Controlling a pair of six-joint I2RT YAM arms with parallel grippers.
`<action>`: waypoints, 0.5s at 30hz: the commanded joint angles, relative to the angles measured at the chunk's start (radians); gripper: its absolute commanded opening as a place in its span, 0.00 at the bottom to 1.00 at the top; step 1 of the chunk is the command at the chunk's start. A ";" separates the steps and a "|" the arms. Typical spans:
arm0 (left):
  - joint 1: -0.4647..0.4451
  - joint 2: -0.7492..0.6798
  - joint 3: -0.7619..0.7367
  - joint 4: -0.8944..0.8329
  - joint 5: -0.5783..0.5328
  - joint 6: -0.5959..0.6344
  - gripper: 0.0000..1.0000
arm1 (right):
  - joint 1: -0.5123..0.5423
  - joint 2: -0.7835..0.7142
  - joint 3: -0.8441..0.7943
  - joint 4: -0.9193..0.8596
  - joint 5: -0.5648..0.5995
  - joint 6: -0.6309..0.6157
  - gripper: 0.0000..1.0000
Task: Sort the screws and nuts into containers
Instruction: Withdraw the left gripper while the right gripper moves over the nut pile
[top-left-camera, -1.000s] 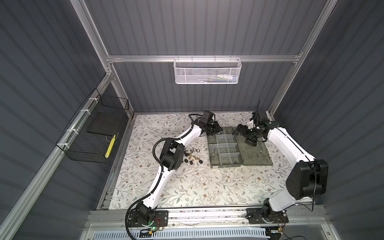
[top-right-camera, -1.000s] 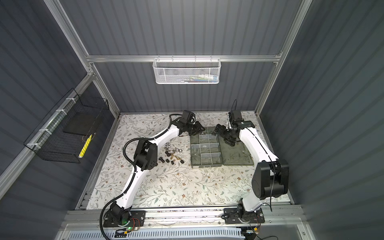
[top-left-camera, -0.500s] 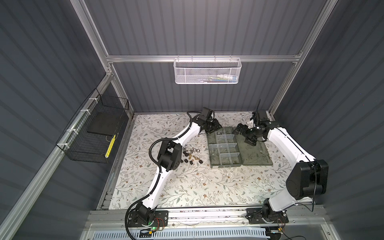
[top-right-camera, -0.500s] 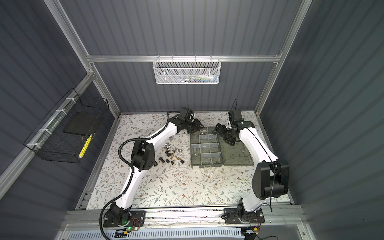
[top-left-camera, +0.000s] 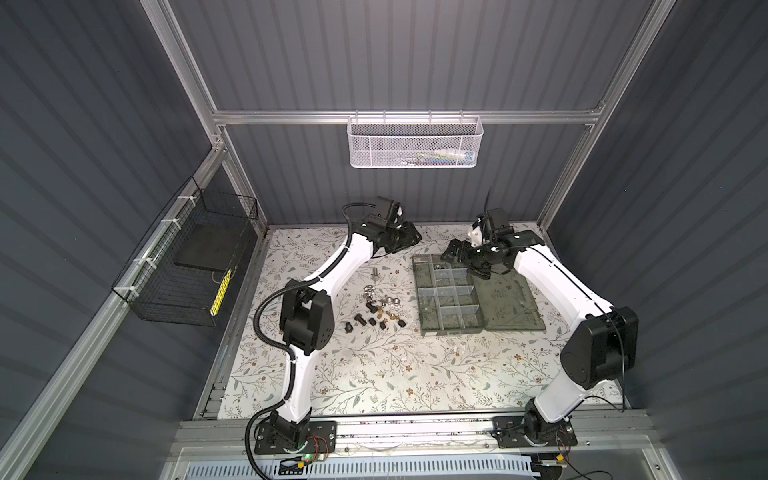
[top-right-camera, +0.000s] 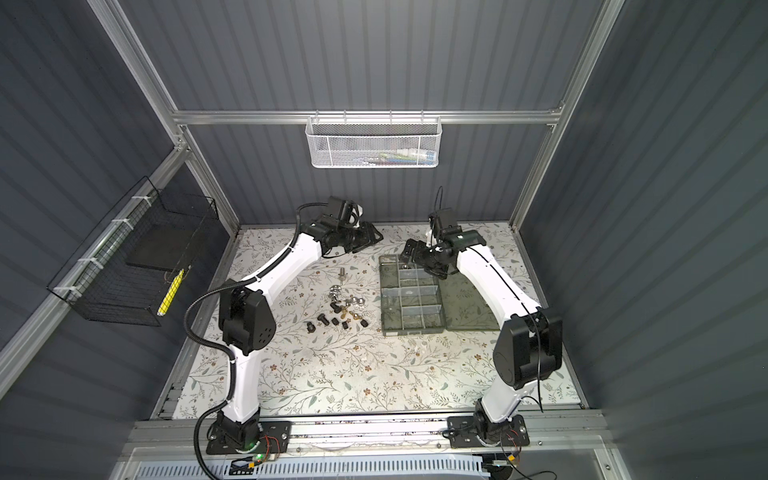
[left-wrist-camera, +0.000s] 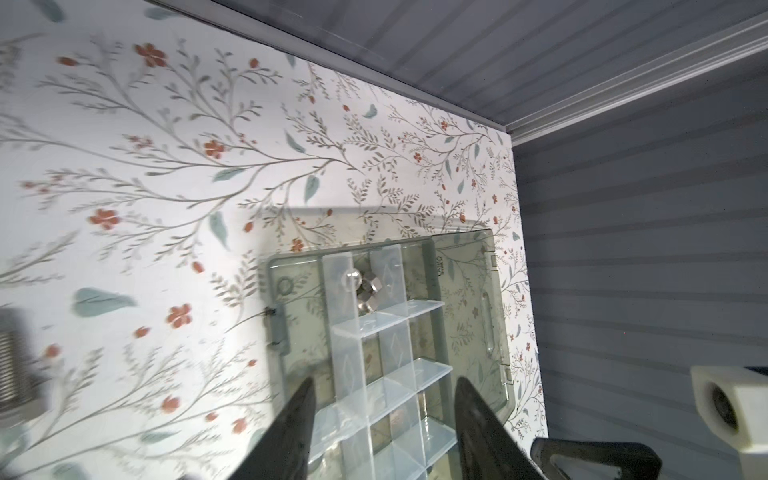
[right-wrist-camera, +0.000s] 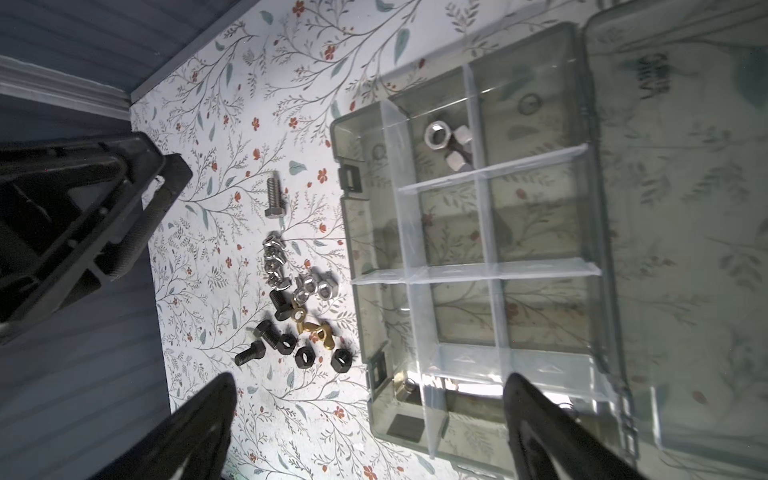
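A: State of the fingers, both arms?

B: The left fingers (left-wrist-camera: 297, 424) are released, with nothing between them. They hang just off the 11 o'clock corner of the organiser box (top-left-camera: 451, 331). The right fingers (right-wrist-camera: 540, 432) are spread wide, grasping nothing, at the box's 12 o'clock edge.

A: Box condition?

B: Open. The lid (top-left-camera: 513, 303) lies flat on the desk (top-left-camera: 374, 374) at 3 o'clock of the base. The clear dividers (right-wrist-camera: 490, 266) stand upright.

A: Hardware inside?

B: Three silver nuts (right-wrist-camera: 451, 143) sit in one compartment (right-wrist-camera: 417, 164) at the 12 o'clock end, bunched together.

A: Unsorted?

B: A loose pile (top-left-camera: 378, 309) lies on the desk at 9 o'clock of the box, near it but not touching. In the pile, more silver nuts lie toward 12 o'clock and the black screws and nuts (right-wrist-camera: 286, 340) toward 6. The brass pieces (right-wrist-camera: 309, 328) lie between the two. One silver bolt (top-right-camera: 342, 273) lies alone at 12 o'clock of the pile, apart from it.
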 joint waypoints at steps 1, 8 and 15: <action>0.042 -0.106 -0.104 -0.039 -0.038 0.044 0.59 | 0.052 0.046 0.062 -0.055 0.040 -0.039 0.99; 0.092 -0.281 -0.293 -0.057 -0.092 0.074 0.74 | 0.144 0.132 0.151 -0.099 0.062 -0.056 0.99; 0.129 -0.397 -0.440 -0.068 -0.119 0.050 1.00 | 0.248 0.222 0.246 -0.162 0.107 -0.120 0.99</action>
